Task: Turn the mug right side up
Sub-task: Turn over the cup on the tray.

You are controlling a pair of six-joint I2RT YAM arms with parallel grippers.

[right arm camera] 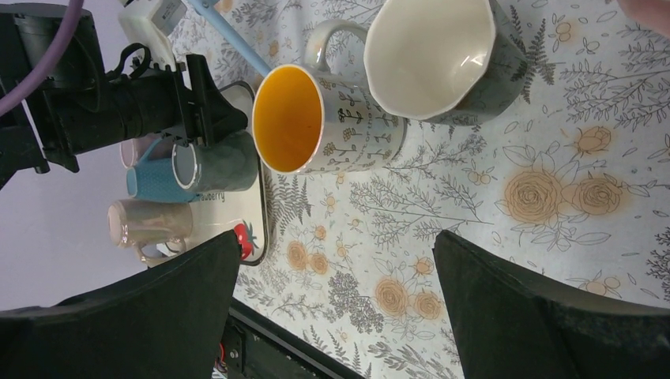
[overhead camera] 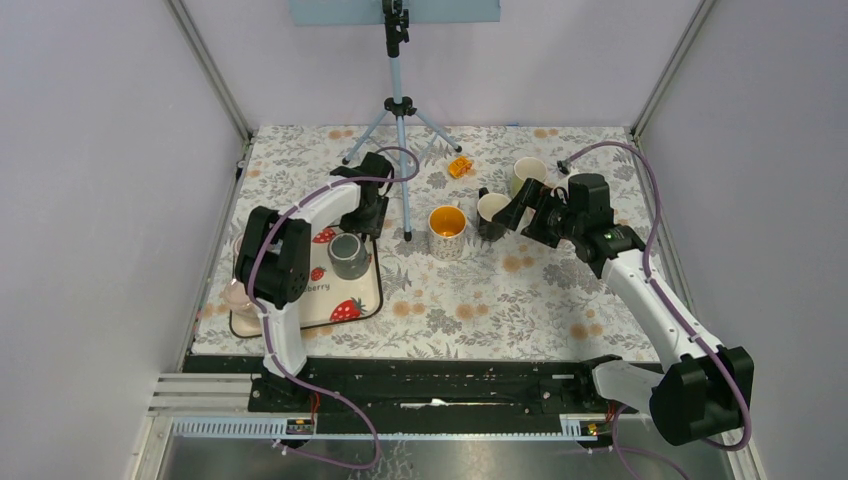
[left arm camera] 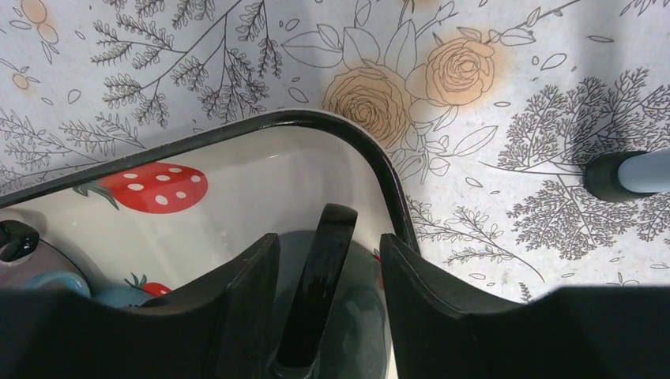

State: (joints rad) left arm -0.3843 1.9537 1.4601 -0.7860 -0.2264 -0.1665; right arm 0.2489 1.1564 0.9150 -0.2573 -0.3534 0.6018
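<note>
The dark grey glazed ceramic mug [overhead camera: 348,255] stands on the cream strawberry-printed tray with a black rim [left arm camera: 269,170], at the 9 o'clock side of the floral-patterned table [overhead camera: 500,300]. It sits toward the tray's 2 o'clock corner. From above it shows a flat disc with a pale ring, which I read as its foot, so it looks mouth-down.

Its glossy black handle [left arm camera: 320,268] points to about 1 o'clock. The left tool [left arm camera: 328,238] straddles that handle, with one finger on each side. The jaws are narrow but not closed, since a gap shows on both sides.

The right tool [right arm camera: 336,237] is spread wide and holds nothing. It hovers at the table's 2 o'clock, by a dark faceted mug with a white inside [right arm camera: 434,55] and a cream mug with a yellow inside [right arm camera: 316,118], both mouth-up.

The grey mug is probably stiff, fairly heavy for its size and breakable. Its glaze looks slick, so a handle pinch may let the body swing during the flip. The grip should sit low on the handle, close to the wall. The mug should then be lifted above the tray rim before rotating, and set down gently.

The turn needs room, because other mugs lie at the tray's 8 o'clock side.
</note>
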